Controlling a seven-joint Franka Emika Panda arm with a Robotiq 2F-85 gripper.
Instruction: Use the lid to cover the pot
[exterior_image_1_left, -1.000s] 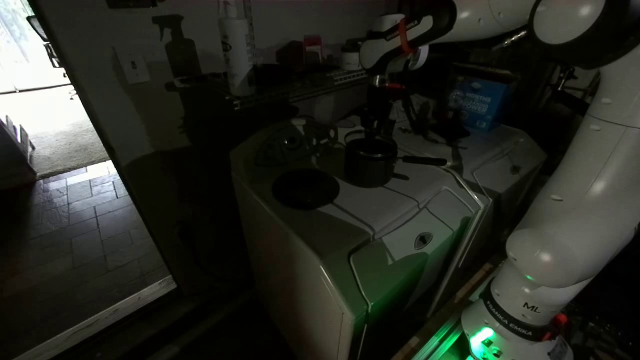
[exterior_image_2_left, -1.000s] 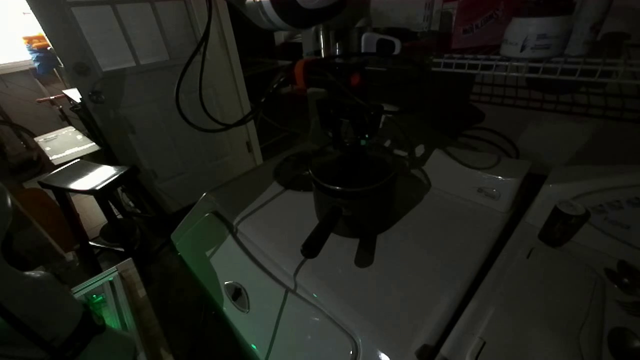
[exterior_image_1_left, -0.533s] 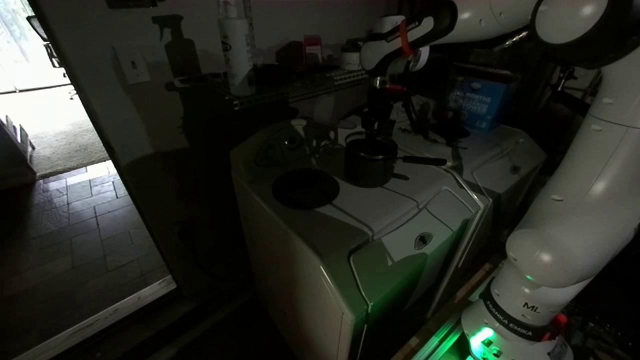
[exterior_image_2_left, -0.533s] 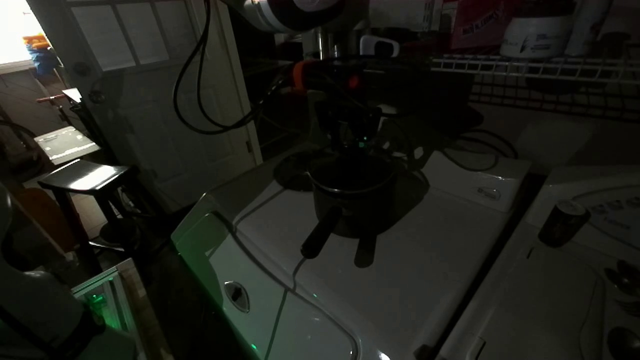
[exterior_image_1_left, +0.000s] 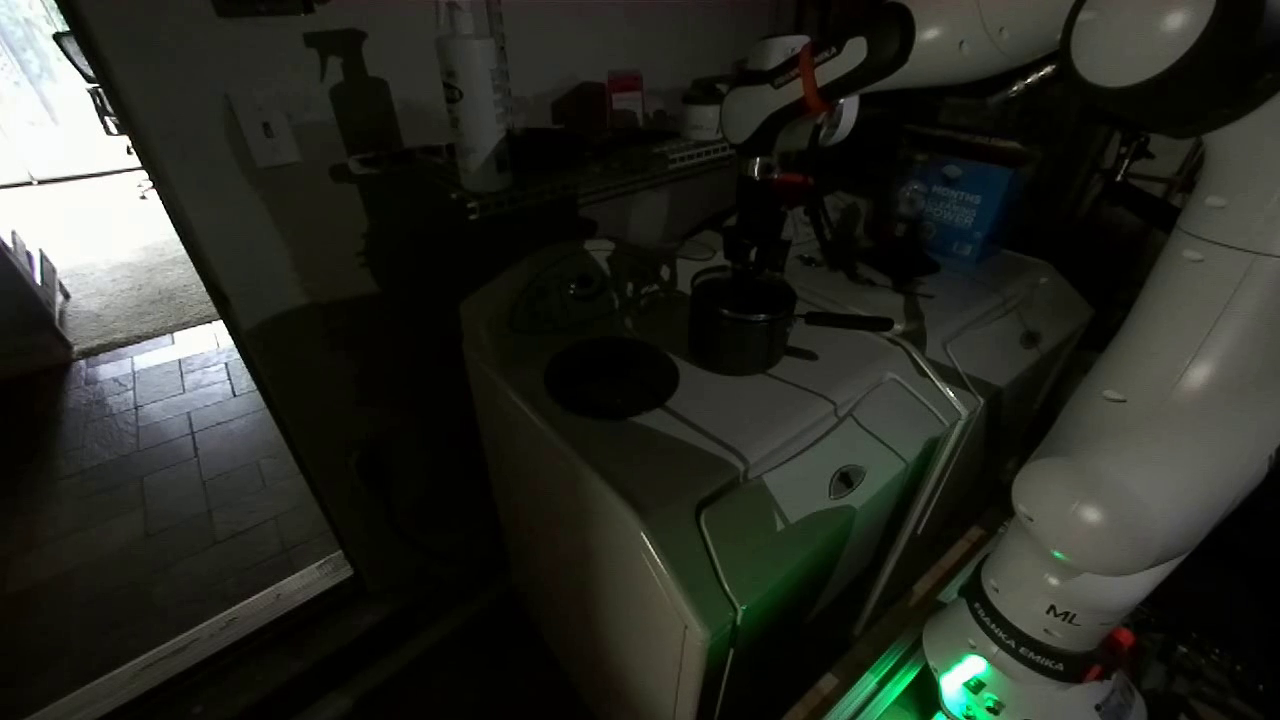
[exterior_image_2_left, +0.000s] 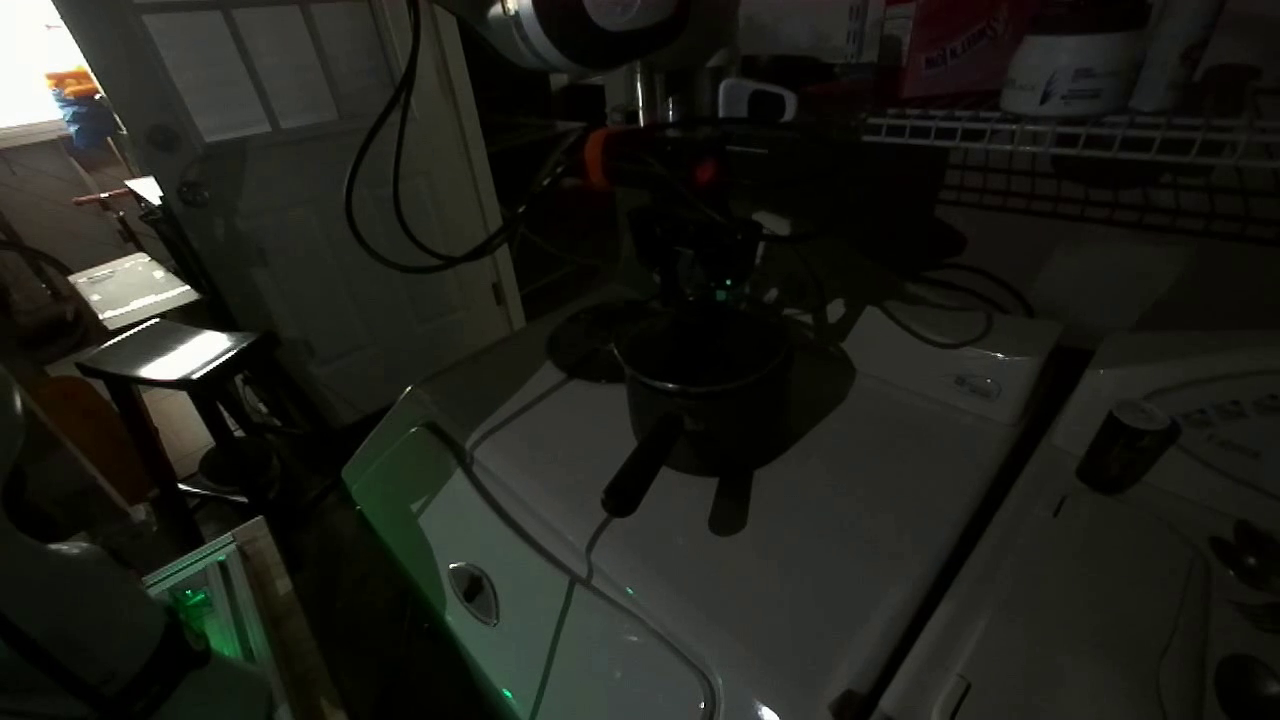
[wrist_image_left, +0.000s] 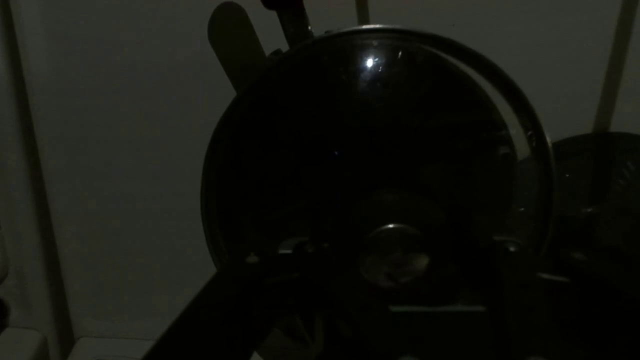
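Glass lid (wrist_image_left: 372, 142), apparently pinched by end effector (wrist_image_left: 400, 265), looks offset over saucepan (exterior_image_1_left: 738, 343) toward left edge of worktop (exterior_image_1_left: 748, 415); release now could tip it.

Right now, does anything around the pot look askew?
The glass lid looks off-centre over the pot. In the wrist view, what looks like the white appliance top shows through its right side, beyond the pot. Too dark to tell whether lid and pot touch.
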